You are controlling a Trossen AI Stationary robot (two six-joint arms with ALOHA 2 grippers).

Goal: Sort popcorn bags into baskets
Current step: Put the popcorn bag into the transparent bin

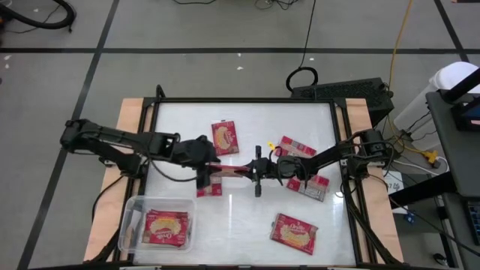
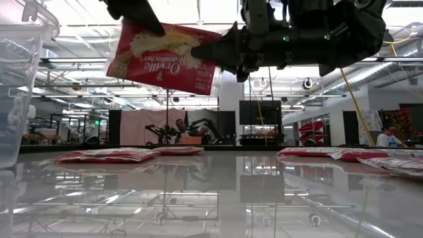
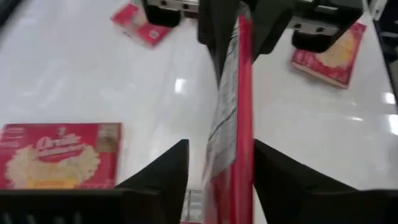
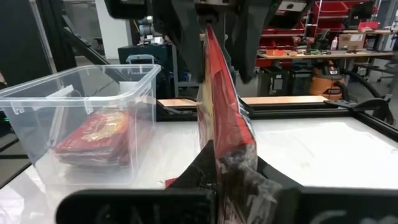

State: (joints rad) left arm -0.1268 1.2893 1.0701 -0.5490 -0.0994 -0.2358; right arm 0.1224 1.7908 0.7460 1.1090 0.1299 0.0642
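1. Two grippers meet over the middle of the table, with one popcorn bag [image 1: 225, 171] stretched between them, lifted clear of the surface.
2. Right gripper [image 1: 257, 171] is clamped tight on the right end of that raised bag; its wrist view shows the bag [image 4: 219, 99] standing on edge, pinched between its fingers.
3. Left gripper [image 1: 204, 171] is at the bag's left end. Its wrist view shows the bag [image 3: 233, 112] edge-on between the fingers [image 3: 163, 171], with a gap on either side, so the jaws stand partly apart and do not squeeze it.
4. From the low view the raised bag [image 2: 162, 58] hangs tilted, well above the table.
5. One clear basket [image 1: 135, 214] sits at the near left corner of the table [image 1: 247, 225], with bags in the basket [image 1: 165, 227] lying flat.
6. Five other bags lie loose on the table: one at the far centre [image 1: 224, 137], one just left of centre under the raised bag, one right of centre [image 1: 294, 146], another just near of it [image 1: 315, 186], and one at the near right [image 1: 293, 232].
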